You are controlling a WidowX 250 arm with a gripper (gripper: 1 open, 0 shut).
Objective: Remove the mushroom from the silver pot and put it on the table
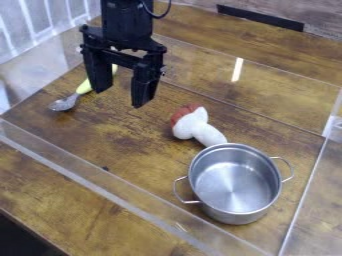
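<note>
Already the mushroom [194, 123] lies on the table [80, 170], outside the pot [235, 182]; likely light, soft; grip its stem. Gripper [119, 82] open, empty.

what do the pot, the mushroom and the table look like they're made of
The silver pot looks like polished steel, going by its mirror-like shine. The mushroom looks matte; which material it is is unclear. The table looks like dark wood planks with visible grain.

The small red-capped, white-stemmed toy mushroom [191, 122] lies on the dark wooden plank table [120, 150], just behind the round steel pot [237, 182] near the front right corner.
</note>
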